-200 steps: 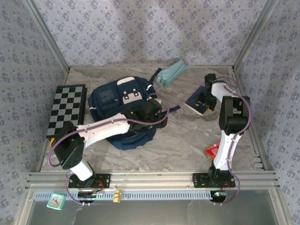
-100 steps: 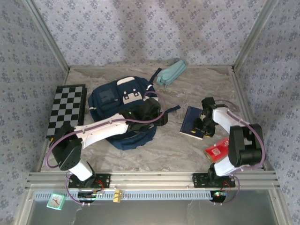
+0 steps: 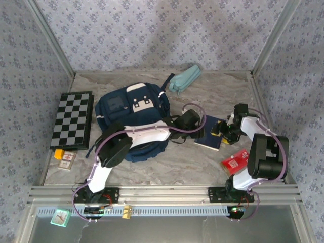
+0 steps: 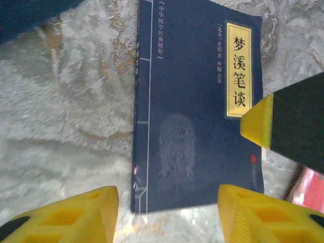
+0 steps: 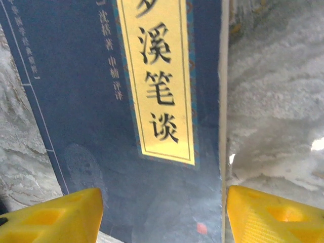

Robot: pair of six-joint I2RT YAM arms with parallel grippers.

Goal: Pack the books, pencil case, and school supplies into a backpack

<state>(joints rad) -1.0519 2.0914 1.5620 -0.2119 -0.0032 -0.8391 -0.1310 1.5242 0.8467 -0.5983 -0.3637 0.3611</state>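
One navy book point(image 3: 209, 133) with a yellow title label lies flat on the marble table, right of the navy backpack point(image 3: 132, 110). My left gripper point(image 3: 194, 124) hovers open at the book's left side; in its wrist view the book point(image 4: 195, 116) fills the centre, with the gripper point(image 4: 168, 215) over the book's near edge. My right gripper point(image 3: 223, 129) is open over the book's right side. The book point(image 5: 152, 111) lies under that gripper point(image 5: 164, 215). The teal pencil case point(image 3: 185, 79) rests at the back. The red school supplies packet point(image 3: 234, 162) lies by the right arm's base.
A black-and-white checkered board point(image 3: 72, 120) lies at the left edge, with two small items point(image 3: 65, 157) in front of it. The backpack's corner point(image 4: 30, 15) and the red packet point(image 4: 310, 186) border the book in the left wrist view. Metal frame posts and patterned walls ring the table.
The right gripper dragged the navy book from the back right toward the middle. The left arm swung right off the backpack to the book's left side.
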